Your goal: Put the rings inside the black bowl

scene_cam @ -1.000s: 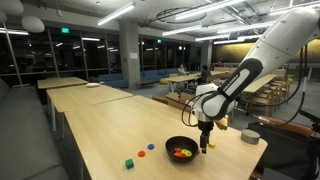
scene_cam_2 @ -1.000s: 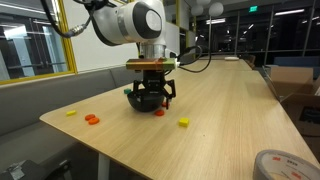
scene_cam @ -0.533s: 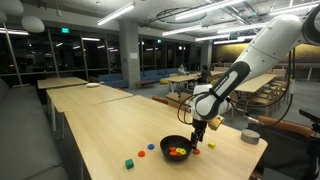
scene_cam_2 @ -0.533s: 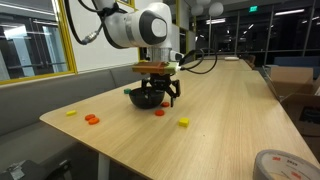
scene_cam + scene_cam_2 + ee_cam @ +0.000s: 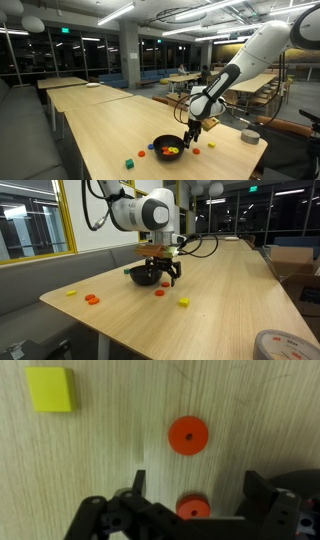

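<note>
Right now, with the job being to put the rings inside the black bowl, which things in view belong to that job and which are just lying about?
Belong to the job:
- small round black bowl
- flat round orange-red rings

Just lying about:
- small green cube
- pale roll of tape

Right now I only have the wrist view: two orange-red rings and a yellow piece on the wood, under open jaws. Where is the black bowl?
Observer: In an exterior view the black bowl stands right beside the gripper.
Operator: Anything in it?
Observer: Yes, yellow and orange-red pieces lie inside it.
Operator: Any other rings loose?
Observer: A blue ring lies on the side of the bowl away from the gripper, near a green cube.
</note>
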You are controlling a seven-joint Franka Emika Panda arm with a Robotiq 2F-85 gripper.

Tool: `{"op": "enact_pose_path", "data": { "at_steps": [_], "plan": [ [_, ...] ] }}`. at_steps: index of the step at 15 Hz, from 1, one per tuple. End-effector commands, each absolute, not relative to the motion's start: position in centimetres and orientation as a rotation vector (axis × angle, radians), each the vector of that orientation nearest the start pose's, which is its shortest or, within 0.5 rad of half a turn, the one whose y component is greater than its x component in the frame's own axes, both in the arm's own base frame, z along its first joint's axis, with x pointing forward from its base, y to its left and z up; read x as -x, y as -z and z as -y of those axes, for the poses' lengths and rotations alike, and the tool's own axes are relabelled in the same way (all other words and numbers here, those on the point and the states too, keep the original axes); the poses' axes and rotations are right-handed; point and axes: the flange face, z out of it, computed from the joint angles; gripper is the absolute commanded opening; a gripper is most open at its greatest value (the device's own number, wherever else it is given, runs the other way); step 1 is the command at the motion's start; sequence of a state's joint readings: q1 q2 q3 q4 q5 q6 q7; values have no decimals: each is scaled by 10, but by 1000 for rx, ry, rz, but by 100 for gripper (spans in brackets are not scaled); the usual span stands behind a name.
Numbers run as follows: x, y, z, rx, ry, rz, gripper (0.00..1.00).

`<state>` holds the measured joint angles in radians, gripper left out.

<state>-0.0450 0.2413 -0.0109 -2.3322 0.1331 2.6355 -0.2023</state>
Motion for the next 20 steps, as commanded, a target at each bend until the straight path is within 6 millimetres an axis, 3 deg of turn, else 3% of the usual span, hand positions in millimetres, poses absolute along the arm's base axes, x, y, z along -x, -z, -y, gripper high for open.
{"op": "enact_pose_path", "data": {
  "at_steps": [1, 5, 12, 20],
  "plan": [
    [-518, -247, 49, 3210, 51, -134, 100],
    [-509, -251, 50, 3277, -32, -266, 100],
    [-514, -246, 9, 3138, -19, -234, 100],
    [-505, -239, 6, 3120, -57, -316, 100]
  ]
}}
